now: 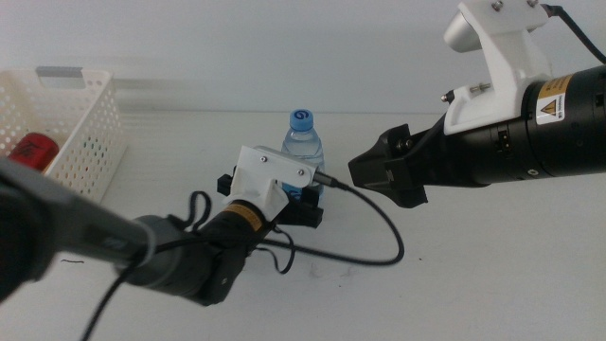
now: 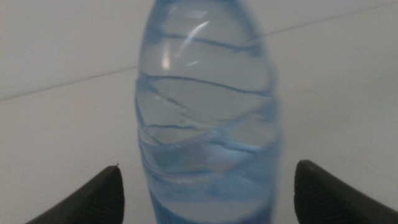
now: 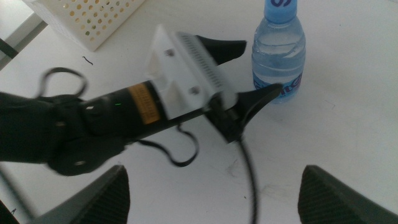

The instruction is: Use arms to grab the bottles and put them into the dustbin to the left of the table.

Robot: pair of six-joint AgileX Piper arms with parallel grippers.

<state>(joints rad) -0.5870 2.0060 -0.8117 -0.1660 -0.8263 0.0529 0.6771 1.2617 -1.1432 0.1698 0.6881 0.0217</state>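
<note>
The clear water bottle [image 1: 303, 140] with a blue cap stands upright mid-table. My left gripper [image 1: 289, 185] comes in from the lower left. In the left wrist view the left gripper [image 2: 208, 193] is open, and the bottle [image 2: 208, 118] stands between the jaws without touching them. My right gripper [image 1: 383, 170] hovers open and empty above the table, right of the bottle. The right wrist view shows the bottle [image 3: 280, 56] and the left gripper's fingers [image 3: 261, 99] beside it. The white dustbin [image 1: 80, 118] stands at the far left with the red can [image 1: 33, 150] inside. The yellow bottle is out of view.
The left arm's black cable [image 1: 379, 227] loops over the table in front of the bottle. The dustbin's perforated wall [image 3: 87, 18] shows in the right wrist view. A faint dark scuff [image 1: 327, 275] marks the white table [image 1: 492, 275].
</note>
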